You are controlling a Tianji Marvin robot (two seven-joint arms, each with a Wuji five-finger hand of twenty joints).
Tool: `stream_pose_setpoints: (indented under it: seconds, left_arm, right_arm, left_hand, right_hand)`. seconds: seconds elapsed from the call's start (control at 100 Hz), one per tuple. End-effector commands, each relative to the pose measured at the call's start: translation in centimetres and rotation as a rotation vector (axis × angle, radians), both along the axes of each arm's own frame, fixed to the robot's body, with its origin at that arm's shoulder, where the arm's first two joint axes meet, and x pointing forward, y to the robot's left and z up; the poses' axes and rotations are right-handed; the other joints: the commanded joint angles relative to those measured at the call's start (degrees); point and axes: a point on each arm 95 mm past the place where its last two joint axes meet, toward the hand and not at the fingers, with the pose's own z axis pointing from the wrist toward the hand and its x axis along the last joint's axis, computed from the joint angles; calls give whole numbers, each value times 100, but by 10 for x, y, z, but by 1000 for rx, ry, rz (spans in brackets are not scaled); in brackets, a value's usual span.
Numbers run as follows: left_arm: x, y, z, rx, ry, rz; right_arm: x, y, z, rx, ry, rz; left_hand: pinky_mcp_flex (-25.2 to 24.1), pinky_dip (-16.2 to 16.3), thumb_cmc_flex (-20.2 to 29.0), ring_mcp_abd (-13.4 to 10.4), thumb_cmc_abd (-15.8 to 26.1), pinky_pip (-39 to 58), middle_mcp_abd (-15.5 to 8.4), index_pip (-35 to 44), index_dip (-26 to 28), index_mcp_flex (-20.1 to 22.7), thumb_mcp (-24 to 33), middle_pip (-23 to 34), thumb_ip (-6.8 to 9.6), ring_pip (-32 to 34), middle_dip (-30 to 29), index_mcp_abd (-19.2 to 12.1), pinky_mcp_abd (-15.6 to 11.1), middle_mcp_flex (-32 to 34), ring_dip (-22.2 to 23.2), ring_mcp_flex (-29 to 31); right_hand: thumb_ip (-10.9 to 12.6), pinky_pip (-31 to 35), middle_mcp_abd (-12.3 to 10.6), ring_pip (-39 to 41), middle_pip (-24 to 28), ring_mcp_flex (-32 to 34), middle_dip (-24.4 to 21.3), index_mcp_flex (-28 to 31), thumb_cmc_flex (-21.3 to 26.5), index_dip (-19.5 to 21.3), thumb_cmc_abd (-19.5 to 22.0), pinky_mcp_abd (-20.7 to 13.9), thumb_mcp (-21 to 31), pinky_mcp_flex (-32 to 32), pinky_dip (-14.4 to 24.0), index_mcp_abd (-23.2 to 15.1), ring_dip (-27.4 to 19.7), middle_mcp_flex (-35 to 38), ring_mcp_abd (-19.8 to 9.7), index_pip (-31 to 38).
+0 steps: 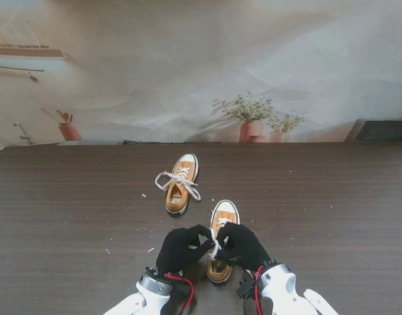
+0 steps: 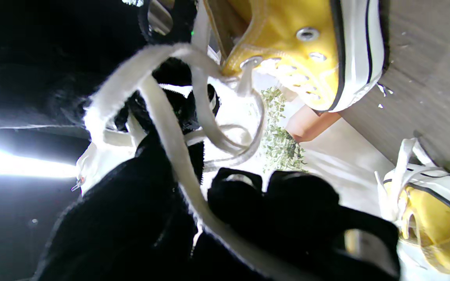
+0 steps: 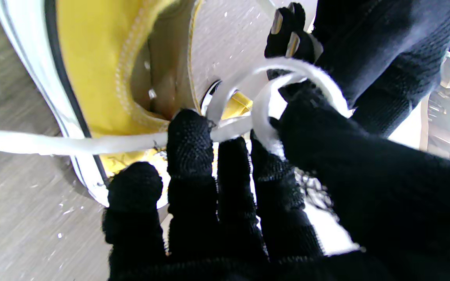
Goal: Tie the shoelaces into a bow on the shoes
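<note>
The left robot hand (image 1: 181,250) and the right robot hand (image 1: 244,246) meet fingertip to fingertip over the near yellow sneaker (image 1: 221,243), each closed on a strand of its white shoelace (image 1: 215,249). They sit this close because the lace is short, and the two loops have to cross between them.

From the right wrist, the lace curls in a loop around the right hand's thumb side (image 3: 299,74), while a straight run passes under its fingers (image 3: 190,136) and trails off past the sneaker's white sole; that run looks taut, probably to keep the knot from slackening. From the left wrist, lace strands (image 2: 178,128) drape over the left hand's black-gloved fingers (image 2: 303,199) and lead up to the sneaker's eyelets (image 2: 307,34). I judge the bow half formed: loops exist, nothing is cinched.

Beyond the hands, farther from me and a little to the left, the second yellow sneaker (image 1: 180,184) lies well apart on the dark wooden worktop (image 1: 332,197), its laces splayed to both sides. White flecks (image 1: 143,195) dot the worktop around both shoes.
</note>
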Motion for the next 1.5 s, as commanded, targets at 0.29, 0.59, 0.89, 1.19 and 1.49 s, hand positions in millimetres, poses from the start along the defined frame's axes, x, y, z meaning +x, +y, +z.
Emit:
stream_pose_setpoints:
  seconds: [0.29,0.59,0.89,1.19,1.49]
  left_arm:
    - [-9,11,-8,38,69,-25]
    - [-11,13,-8,10,100,-4]
    - [-12,23,-9,31,122,17]
    - [-12,33,-16,29,164,67]
    - [-7,35,-17,47,159,43]
  right_arm:
    - [-2,3,-1,10,-9,-9]
    - [-1,1,-1,4,-19,-30]
    - [1,-4,-6,-26,-36,-84]
    - [7,-9,-10,-85,-69,-139]
    - [9,-10,-9,-105,-87,-163]
  left_hand:
    - [-2,-246,687,-154,872,99,-613,834,1506,-1435,-1020,366,77,-425,152,530,-31,-614,-49,-18]
    - [-216,-153,130,-194,448,-167,-811,1172,1620,-1611,80,348,133,-511,77,648,237,-663,-56,-130]
    - [-335,-126,88,-226,445,-258,-831,1188,1694,-1660,202,339,100,-539,81,648,275,-703,-75,-199]
    - [-394,-83,116,-217,478,-307,-819,1170,1784,-1695,194,347,71,-547,94,637,301,-732,-80,-230]
    - [-510,153,193,-102,414,-367,-631,418,1150,-1451,-209,126,184,-574,77,55,224,-699,-47,-325]
  right_hand:
    - [182,123,-116,82,-78,149,54,233,52,236,-221,-108,442,55,-49,-654,-119,171,-116,-79]
    - [182,119,-120,94,-78,166,56,258,31,260,-241,-93,458,62,-52,-712,-126,220,-116,-107]
    - [194,111,-115,100,-96,166,59,293,-4,294,-238,-85,449,64,-60,-973,-107,251,-124,-168]
    - [192,98,-97,65,-122,173,58,268,8,298,-131,-53,340,74,-74,-1102,-82,295,-110,-218]
    - [187,120,-82,65,-126,249,61,288,12,270,-157,-31,360,147,-85,-1118,-77,387,-93,-208]
